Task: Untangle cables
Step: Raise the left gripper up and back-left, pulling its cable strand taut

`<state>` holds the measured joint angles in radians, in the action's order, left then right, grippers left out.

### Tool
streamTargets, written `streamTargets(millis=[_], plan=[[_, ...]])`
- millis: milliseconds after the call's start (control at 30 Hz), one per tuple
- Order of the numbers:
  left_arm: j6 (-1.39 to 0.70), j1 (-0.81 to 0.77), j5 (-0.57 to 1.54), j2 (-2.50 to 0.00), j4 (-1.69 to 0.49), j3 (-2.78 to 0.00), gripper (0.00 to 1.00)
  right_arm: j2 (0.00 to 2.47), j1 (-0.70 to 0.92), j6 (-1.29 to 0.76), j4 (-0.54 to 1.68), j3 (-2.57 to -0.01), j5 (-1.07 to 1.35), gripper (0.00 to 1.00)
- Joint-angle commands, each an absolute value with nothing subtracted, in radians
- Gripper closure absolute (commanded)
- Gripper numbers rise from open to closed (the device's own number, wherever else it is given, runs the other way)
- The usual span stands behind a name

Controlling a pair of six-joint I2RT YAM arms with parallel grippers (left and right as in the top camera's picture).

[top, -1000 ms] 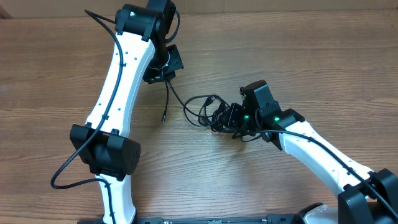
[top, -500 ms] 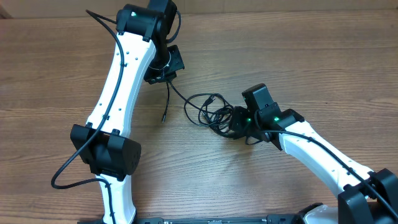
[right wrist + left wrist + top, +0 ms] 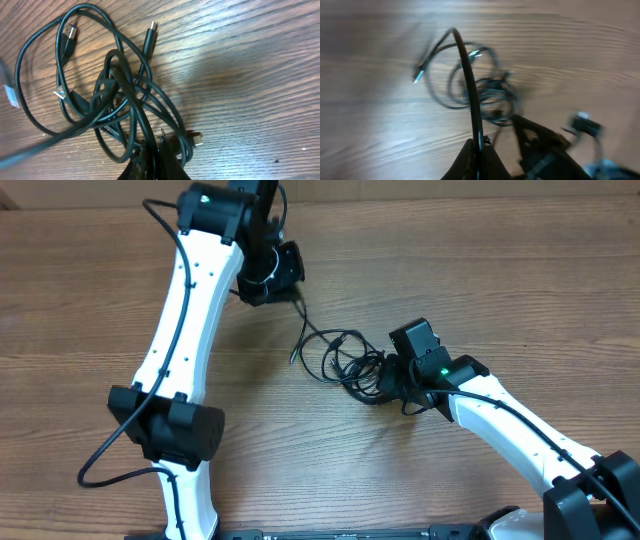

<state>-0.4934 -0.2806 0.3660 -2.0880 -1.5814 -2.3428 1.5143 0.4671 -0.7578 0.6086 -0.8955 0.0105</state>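
Note:
The cables (image 3: 345,365) lie as a loose black tangle on the wooden table, mid-right of centre. My left gripper (image 3: 290,275) hovers at the far side, shut on one cable strand (image 3: 470,85) that slants down to the tangle (image 3: 490,97). That strand's silver-tipped plug (image 3: 292,358) dangles left of the heap. My right gripper (image 3: 385,380) is at the tangle's right edge, shut on a strand of the bundle (image 3: 110,90). In the right wrist view my right gripper (image 3: 156,152) pinches that cord, with plug ends (image 3: 150,30) lying around it.
The wooden table (image 3: 500,270) runs bare to the right and far left. The left arm's white links (image 3: 185,310) cross the left side, and the right arm (image 3: 510,430) comes in from the lower right. A thick arm wire (image 3: 100,460) loops at the left base.
My left gripper has swung farther back and to the right, drawing its strand and the loose plug rightward. The right gripper finished closing on the tangle and has shifted slightly right.

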Motion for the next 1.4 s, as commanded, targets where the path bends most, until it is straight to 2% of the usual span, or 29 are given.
streamTargets(millis=[0, 500, 1367], plan=[[-0.414, -0.274, 0.461, -1.979, -1.581, -2.433, 0.96, 1.517, 0.470, -0.758, 0.615, -0.896, -0.044, 0.96], [-0.472, -0.260, 0.364, -1.768, -1.632, -2.469, 0.96, 1.517, 0.470, -0.758, 0.616, -0.896, -0.051, 0.96], [-0.446, -0.236, 0.496, -1.678, -1.592, -2.471, 0.96, 1.517, 0.470, -0.754, 0.641, -0.896, -0.051, 0.96]])
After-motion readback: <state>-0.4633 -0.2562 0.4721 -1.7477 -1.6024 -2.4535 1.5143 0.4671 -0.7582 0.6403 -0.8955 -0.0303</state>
